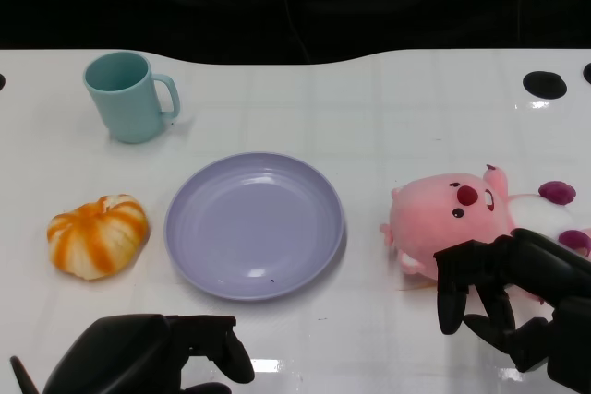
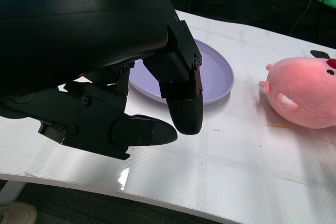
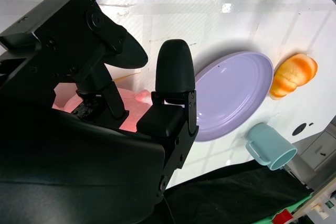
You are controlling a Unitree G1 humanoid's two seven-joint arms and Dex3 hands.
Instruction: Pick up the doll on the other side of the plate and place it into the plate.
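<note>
The pink plush doll [image 1: 452, 214] lies on its side on the white table, just right of the lilac plate [image 1: 254, 225], which holds nothing. My right hand [image 1: 517, 297] hovers over the doll's near right part with its fingers nearly closed and nothing gripped. In the right wrist view a patch of the doll [image 3: 139, 98] shows under the fingers [image 3: 176, 69], with the plate [image 3: 236, 87] beyond. My left hand [image 1: 157, 352] sits low at the table's front edge, holding nothing. The left wrist view shows that hand [image 2: 131, 77] with the plate [image 2: 215, 77] and doll [image 2: 307, 98] ahead.
An orange-and-white pumpkin toy [image 1: 97, 235] lies left of the plate. A teal mug [image 1: 129, 96] stands at the back left. A black round mark [image 1: 545, 85] sits at the far right. The table's far edge meets a dark backdrop.
</note>
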